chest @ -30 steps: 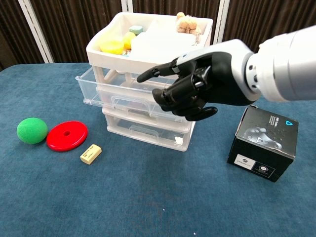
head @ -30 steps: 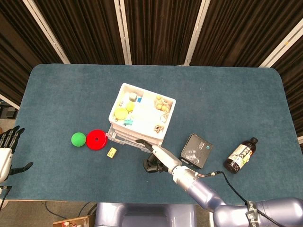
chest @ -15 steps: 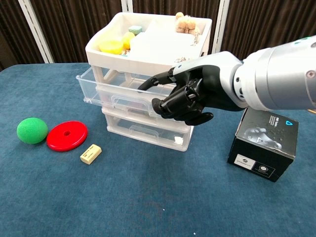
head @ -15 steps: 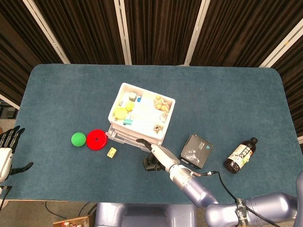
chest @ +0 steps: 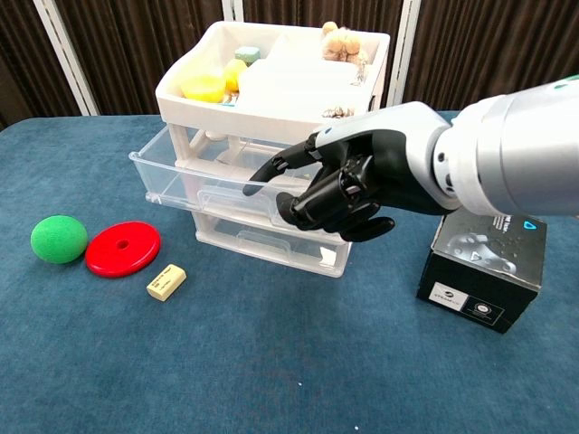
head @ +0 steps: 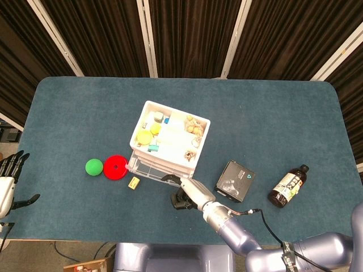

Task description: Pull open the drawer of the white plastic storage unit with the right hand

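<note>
Two robot hands are ours, and the left robot hand (head: 8,177) hangs off the near left edge of the bench (head: 79,113) with fingers spread, holding nothing. Nearer the middle, our right robot hand (chest: 348,181) has one finger hooked over the front rim of the clear drawer (chest: 194,181), the other fingers curled in. That drawer stands pulled out from the top slot of the white storage unit (chest: 271,237), which sits at mid-bench. Left of the unit lie a tan block (chest: 166,281), a red disc (chest: 123,249) and a green ball (chest: 59,239). Right of our hand we see a black box (chest: 481,271); further right, a brown bottle (head: 288,186).
</note>
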